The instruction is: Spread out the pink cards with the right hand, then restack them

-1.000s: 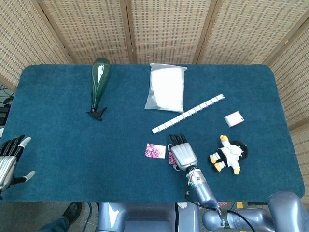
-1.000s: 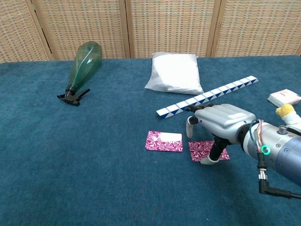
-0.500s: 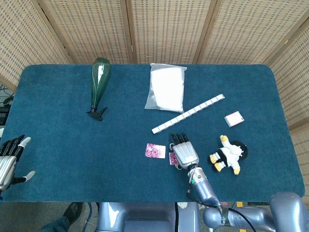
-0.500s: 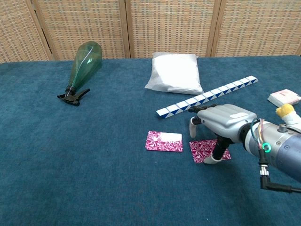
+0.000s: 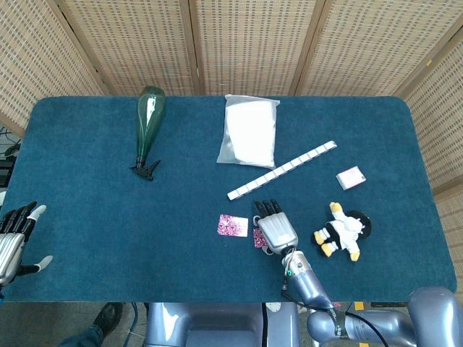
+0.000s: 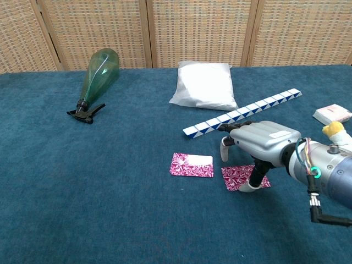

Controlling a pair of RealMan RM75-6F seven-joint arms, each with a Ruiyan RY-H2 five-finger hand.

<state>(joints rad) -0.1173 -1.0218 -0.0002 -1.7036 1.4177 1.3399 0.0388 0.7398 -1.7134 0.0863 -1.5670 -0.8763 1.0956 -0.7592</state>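
Two pink patterned cards lie apart on the blue table. One card (image 6: 191, 164) (image 5: 233, 225) lies flat to the left, with a white patch on it. The other card (image 6: 237, 176) (image 5: 258, 238) sits under my right hand (image 6: 258, 144) (image 5: 275, 228), whose thumb tip touches its near edge while the other fingers arch over it. My left hand (image 5: 13, 238) hangs at the table's left front edge, fingers apart, holding nothing; the chest view does not show it.
A green spray bottle (image 5: 149, 123) lies at the back left, a white bag (image 5: 249, 130) at the back middle. A blue-white segmented strip (image 5: 282, 170) runs diagonally just behind my right hand. A penguin plush (image 5: 343, 231) and a small pink box (image 5: 351, 177) sit to the right.
My right hand shifted slightly right and back over the right card, which slid a little with it. The left card and left hand stayed put.
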